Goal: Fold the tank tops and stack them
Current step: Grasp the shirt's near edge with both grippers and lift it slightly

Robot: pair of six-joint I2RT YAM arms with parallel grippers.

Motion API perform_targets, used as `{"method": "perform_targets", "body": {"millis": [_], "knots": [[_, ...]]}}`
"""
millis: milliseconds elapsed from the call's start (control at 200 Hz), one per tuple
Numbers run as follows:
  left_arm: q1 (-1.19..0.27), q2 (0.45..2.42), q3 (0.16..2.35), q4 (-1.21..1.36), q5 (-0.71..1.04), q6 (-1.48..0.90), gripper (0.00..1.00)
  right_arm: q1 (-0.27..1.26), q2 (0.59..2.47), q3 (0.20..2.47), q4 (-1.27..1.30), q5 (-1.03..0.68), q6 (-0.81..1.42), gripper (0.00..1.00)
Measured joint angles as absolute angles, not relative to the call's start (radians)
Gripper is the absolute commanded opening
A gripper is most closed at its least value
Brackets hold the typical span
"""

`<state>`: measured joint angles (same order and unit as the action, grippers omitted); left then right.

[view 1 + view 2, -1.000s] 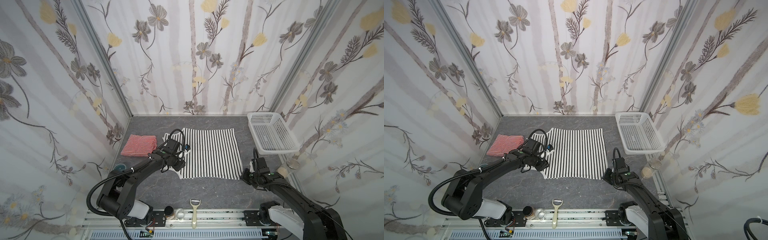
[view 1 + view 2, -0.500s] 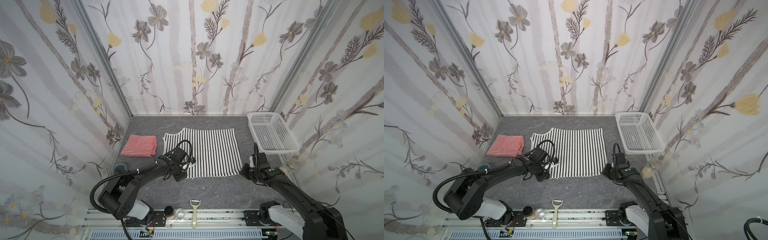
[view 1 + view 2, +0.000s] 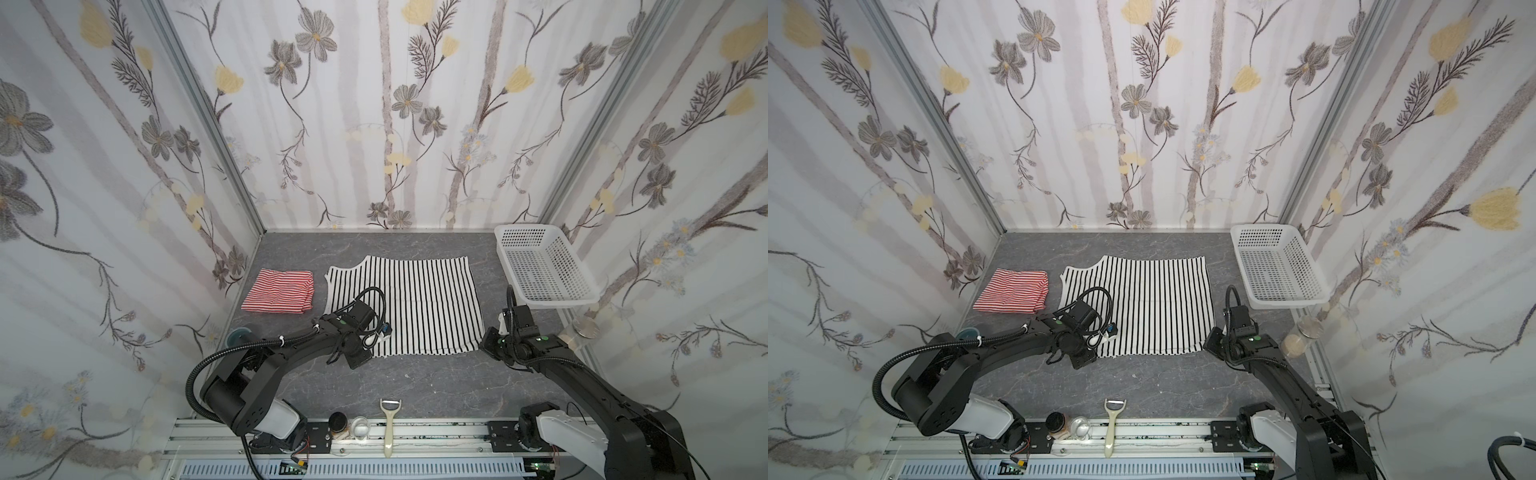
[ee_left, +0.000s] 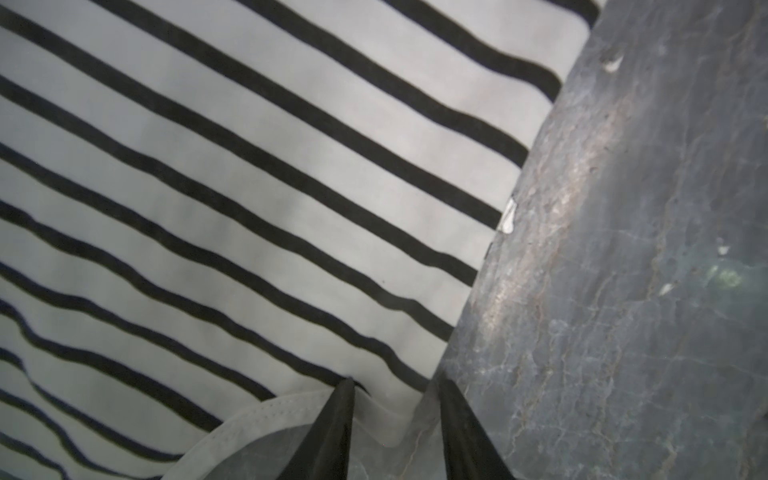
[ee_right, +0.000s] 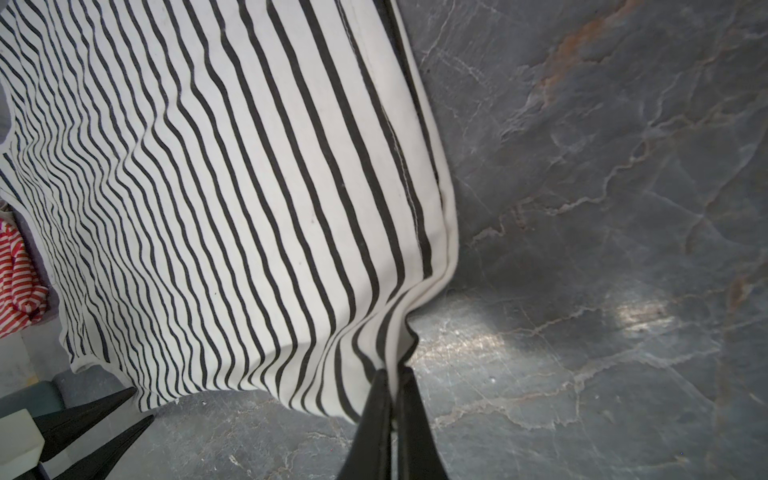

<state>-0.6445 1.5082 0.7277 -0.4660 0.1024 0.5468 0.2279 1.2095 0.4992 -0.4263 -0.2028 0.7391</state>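
**Pinching one near corner, straddling the other**

In both top views you see the black-striped tank top spread flat mid-worktop. The folded red-and-white tank top lies just beside it toward the left wall. The white perforated basket sits by the right wall. Your left gripper is at the spread top's near left corner, and your right gripper is at its near right corner.

Left wrist view: the left gripper has its jaws partly apart, and the white-edged corner lies loose between them.

Right wrist view: the right gripper is clamped tight on the hem corner, which rises off the worktop in a small peak.
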Motion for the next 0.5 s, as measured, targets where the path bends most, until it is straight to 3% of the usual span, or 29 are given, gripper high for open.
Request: {"method": "perform_targets", "body": {"millis": [115, 245, 500], "knots": [[-0.643, 1.513, 0.719, -0.429, 0.082, 0.56, 0.27, 0.227, 1.209, 0.5, -0.426, -0.203, 0.739, 0.0], [-0.643, 1.493, 0.712, -0.404, 0.047, 0.582, 0.0, 0.227, 1.203, 0.506, -0.43, -0.203, 0.739, 0.0], [-0.643, 1.486, 0.748, -0.465, 0.049, 0.599, 0.0, 0.219, 1.195, 0.541, -0.445, -0.203, 0.731, 0.0]]}}
